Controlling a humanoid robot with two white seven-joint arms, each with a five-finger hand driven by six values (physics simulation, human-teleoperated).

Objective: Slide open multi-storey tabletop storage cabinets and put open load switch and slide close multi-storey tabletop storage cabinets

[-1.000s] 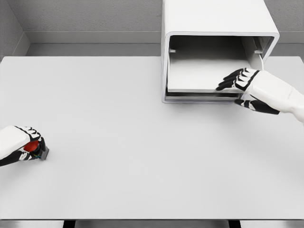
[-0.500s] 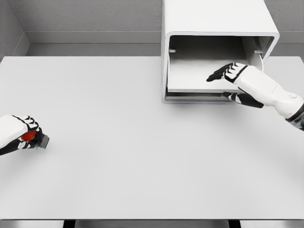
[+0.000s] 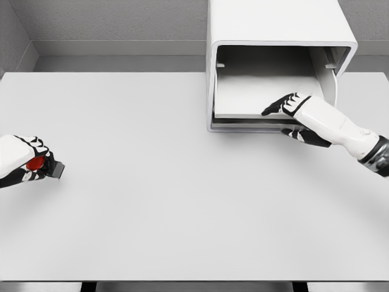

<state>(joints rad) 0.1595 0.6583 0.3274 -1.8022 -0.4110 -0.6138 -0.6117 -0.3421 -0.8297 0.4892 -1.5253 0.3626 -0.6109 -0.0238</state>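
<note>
A white tabletop storage cabinet stands at the back right of the table, its front open and a white drawer tray showing inside. My right hand is at the tray's front edge, fingers stretched over the lip and thumb below it, pinching that edge. At the far left, my left hand is shut on the load switch, a small dark block with a red knob, held just above the table.
The white table spans the view, with a grey wall behind it. The cabinet's right side wall stands just beside my right forearm.
My left hand has lifted the switch and carried it slightly up and right. My right hand shifted left along the tray's front edge and lowered a little.
</note>
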